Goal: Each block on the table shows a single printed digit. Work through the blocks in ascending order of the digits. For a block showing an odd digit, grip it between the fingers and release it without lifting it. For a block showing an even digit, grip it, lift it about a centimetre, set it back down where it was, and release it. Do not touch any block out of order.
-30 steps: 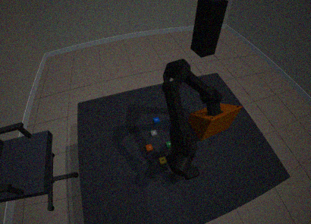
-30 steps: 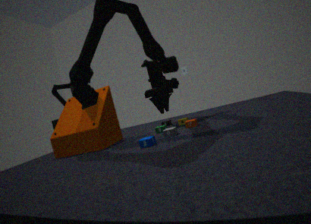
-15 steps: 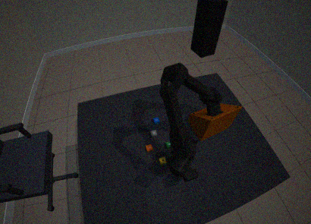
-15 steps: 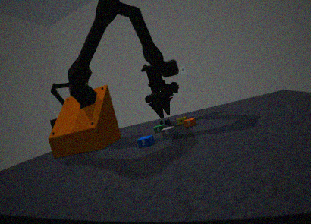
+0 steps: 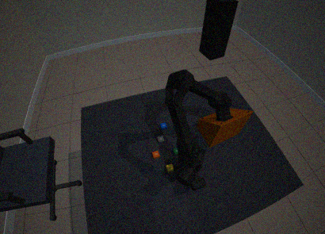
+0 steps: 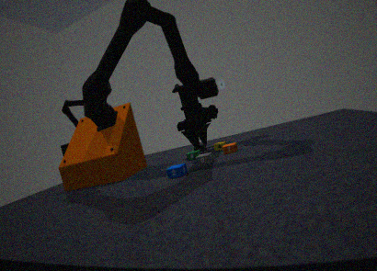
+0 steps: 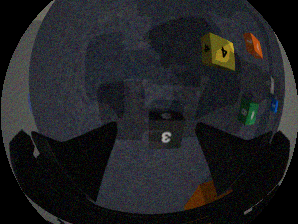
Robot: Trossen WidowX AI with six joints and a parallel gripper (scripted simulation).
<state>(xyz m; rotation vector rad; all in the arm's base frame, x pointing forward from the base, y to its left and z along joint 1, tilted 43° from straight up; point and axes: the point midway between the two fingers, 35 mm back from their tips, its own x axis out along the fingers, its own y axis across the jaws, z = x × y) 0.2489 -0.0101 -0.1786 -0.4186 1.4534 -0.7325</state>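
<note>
So the gripper (image 6: 200, 149) (image 7: 157, 127) was spread wide with nothing pinched in it, and the black block with a white 3 (image 7: 166, 136) sat between and just ahead of its fingertips. Yellow block with the 4 (image 5: 170, 167) (image 6: 219, 146) (image 7: 218, 52) and the green one (image 5: 176, 151) (image 6: 193, 154) (image 7: 249, 112) were nearby, then orange (image 5: 155, 154) (image 6: 229, 148) (image 7: 253, 46), the pale block (image 5: 160, 139) (image 6: 203, 158) (image 7: 272, 85) and blue (image 5: 163, 125) (image 6: 177, 171) (image 7: 274, 105) further out, all on the dark mat (image 5: 115, 196) (image 6: 276, 208) (image 7: 65, 75).

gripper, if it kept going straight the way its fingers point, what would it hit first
Most likely the black block marked 3: in the wrist view it lies ahead, between the open fingers of the gripper. Depth is hard to judge, so it might straddle the block and meet the dark mat instead.
</note>
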